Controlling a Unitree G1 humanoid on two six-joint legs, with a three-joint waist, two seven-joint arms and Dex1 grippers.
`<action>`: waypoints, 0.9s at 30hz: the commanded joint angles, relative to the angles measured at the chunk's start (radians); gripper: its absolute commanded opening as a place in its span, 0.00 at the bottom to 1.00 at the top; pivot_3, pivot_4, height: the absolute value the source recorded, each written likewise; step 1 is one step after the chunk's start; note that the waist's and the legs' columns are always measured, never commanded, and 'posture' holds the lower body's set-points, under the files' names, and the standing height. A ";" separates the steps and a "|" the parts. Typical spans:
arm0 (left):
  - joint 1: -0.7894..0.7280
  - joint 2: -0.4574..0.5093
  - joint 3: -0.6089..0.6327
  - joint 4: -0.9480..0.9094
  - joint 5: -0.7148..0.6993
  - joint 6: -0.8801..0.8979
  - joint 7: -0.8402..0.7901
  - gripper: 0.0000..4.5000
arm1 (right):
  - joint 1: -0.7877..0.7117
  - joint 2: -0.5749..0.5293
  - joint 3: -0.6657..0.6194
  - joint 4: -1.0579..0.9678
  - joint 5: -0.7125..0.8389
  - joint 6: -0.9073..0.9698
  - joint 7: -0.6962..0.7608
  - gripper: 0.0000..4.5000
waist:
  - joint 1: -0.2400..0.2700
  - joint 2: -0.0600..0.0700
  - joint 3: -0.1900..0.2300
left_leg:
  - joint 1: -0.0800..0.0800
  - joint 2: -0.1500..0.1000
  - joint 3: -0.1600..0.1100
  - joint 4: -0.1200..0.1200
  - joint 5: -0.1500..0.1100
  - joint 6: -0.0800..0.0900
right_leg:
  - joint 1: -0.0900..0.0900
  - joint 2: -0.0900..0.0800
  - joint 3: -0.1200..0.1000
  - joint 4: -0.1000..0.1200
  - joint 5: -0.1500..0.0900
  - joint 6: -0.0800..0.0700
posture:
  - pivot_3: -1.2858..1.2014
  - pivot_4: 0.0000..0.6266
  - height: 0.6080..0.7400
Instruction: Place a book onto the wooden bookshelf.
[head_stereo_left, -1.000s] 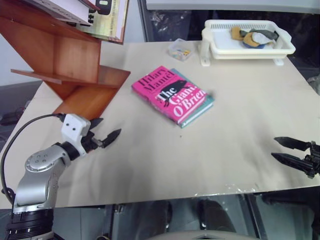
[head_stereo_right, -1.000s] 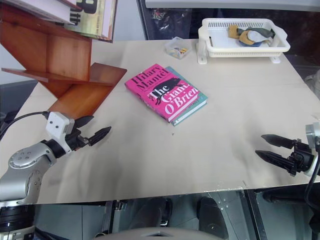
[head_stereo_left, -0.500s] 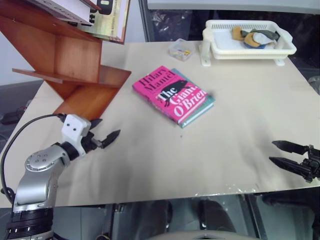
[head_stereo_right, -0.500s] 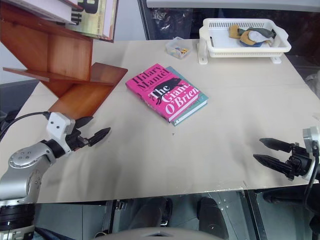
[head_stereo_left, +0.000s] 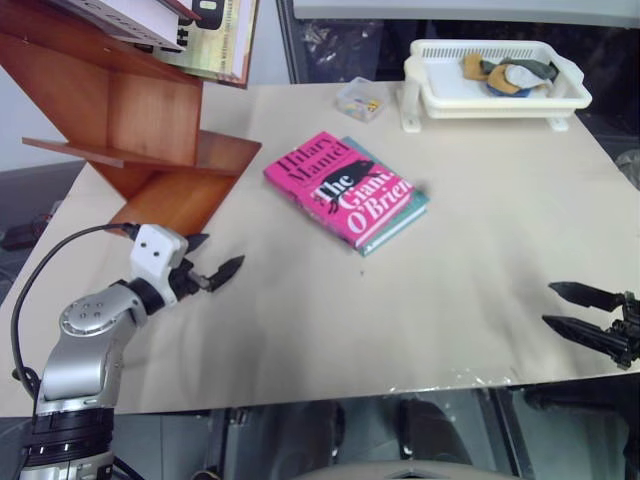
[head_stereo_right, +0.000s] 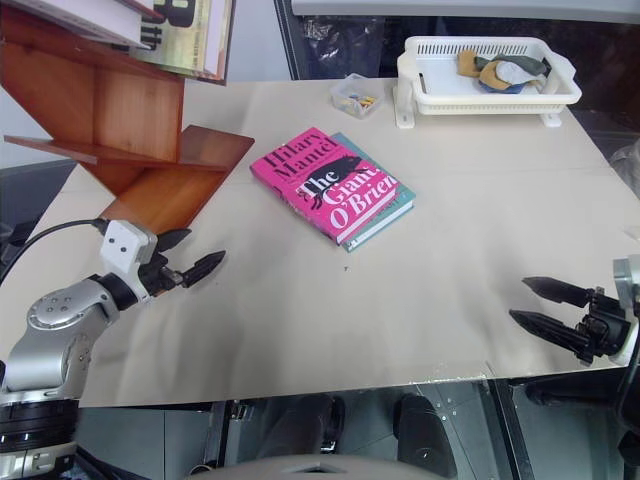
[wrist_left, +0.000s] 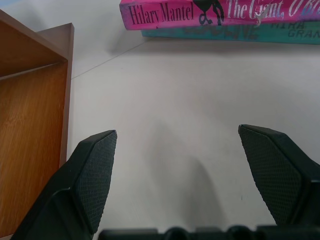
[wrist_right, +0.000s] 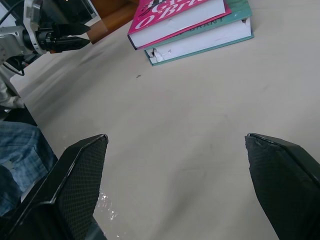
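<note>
Nearest the camera, at the lower left of the left eye view, the left gripper (head_stereo_left: 213, 272) hangs over the bare table (head_stereo_left: 470, 250) with its two black fingers spread wide and nothing between them; at the lower right edge the right gripper (head_stereo_left: 578, 309) is likewise spread and empty, just over the table's front rim. Neither touches anything, so the step in hand looks like the approach to the book. To do it well, the left gripper, which points toward the spine in its wrist view, would probably need to come in low and level so one finger can slide under the pink cover's edge without catching the teal-green book (head_stereo_left: 405, 216) beneath, since the two lie stacked and could drag together. Further back, near the centre of the frame, the book (head_stereo_left: 335, 186) lies flat and askew on that teal one, bright pink with white and black lettering reading Hilary Mantel, The Giant, O'Brien, its white page edges showing in the right wrist view. At the upper left stands the wooden bookshelf (head_stereo_left: 140, 130), reddish-brown tilted boards, close beside the book, with pale books (head_stereo_left: 215, 40) on top
</note>
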 joint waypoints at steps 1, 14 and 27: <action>-0.004 0.000 0.012 -0.014 -0.007 -0.015 0.006 0.95 | -0.004 -0.005 -0.036 -0.034 0.024 0.004 -0.009 1.00 | 0.000 0.000 0.000 | 0.000 0.000 0.000 0.000 0.000 0.000 | 0.000 0.000 0.000 0.000 0.000 0.000 | 0.52 0.24 1.00; -0.093 -0.114 -0.047 -0.108 -0.103 0.238 0.133 0.95 | -0.041 0.019 -0.027 -0.144 0.067 0.004 -0.048 1.00 | 0.004 0.000 0.000 | 0.000 0.000 0.000 0.001 0.000 0.000 | 0.000 0.000 0.000 0.001 0.000 0.000 | 0.52 0.24 1.00; -0.428 -0.586 0.020 -0.027 -0.343 0.613 0.577 0.95 | -0.087 0.009 0.040 -0.345 0.052 -0.009 -0.107 1.00 | 0.002 -0.004 0.000 | -0.007 -0.002 -0.001 0.015 0.002 -0.002 | -0.007 0.003 -0.004 0.016 0.000 0.001 | 0.52 0.24 1.00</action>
